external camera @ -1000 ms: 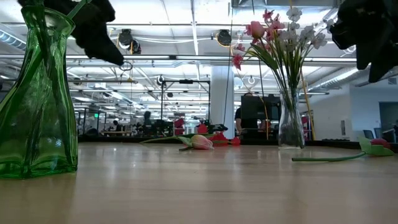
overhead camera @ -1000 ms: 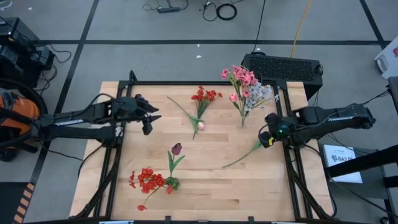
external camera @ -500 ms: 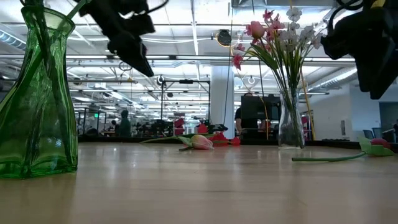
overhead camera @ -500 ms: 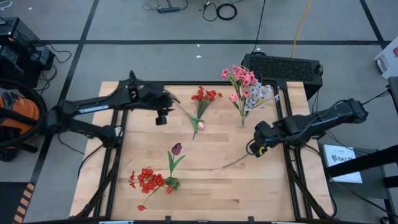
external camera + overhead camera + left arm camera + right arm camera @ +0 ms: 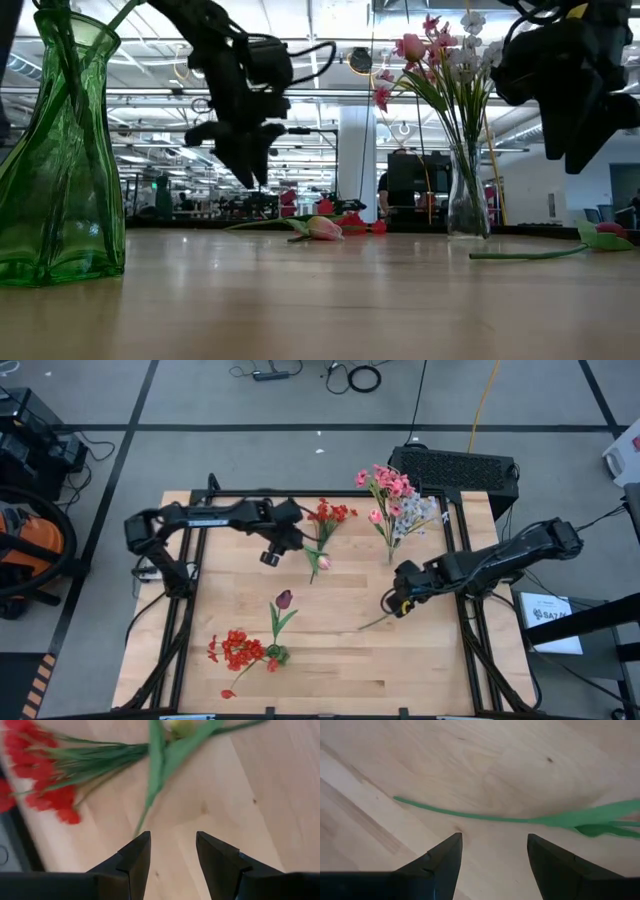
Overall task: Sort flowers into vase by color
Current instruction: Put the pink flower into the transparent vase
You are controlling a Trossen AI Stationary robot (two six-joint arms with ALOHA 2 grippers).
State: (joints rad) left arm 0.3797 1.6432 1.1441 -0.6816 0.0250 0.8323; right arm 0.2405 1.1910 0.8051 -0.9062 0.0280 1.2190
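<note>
A red blossom stem (image 5: 325, 520) and a pink tulip (image 5: 322, 563) lie on the table at the far middle. My left gripper (image 5: 268, 556) hovers open just left of them; its wrist view shows the red blossoms (image 5: 45, 775) and green stalks (image 5: 160, 765) ahead of the fingers. My right gripper (image 5: 393, 605) hovers open over the bare end of a loose green stalk (image 5: 380, 618), which shows in its wrist view (image 5: 485, 815). A green vase (image 5: 60, 160) holds red flowers (image 5: 240, 652) and a dark maroon tulip; a clear vase (image 5: 467, 195) holds pink and whitish flowers (image 5: 392, 495).
The green vase stands at the near left and the clear vase at the far right. The black table frame (image 5: 200, 495) runs along the far and side edges. Bare wood (image 5: 340, 660) lies between the maroon tulip and the loose stalk.
My left gripper has gone toward the table's right edge, up to the red blossom stem and pink tulip. My right gripper has gone toward the table's left and near edges, along the loose green stalk toward its bare end. The flowers have stayed where they were.
</note>
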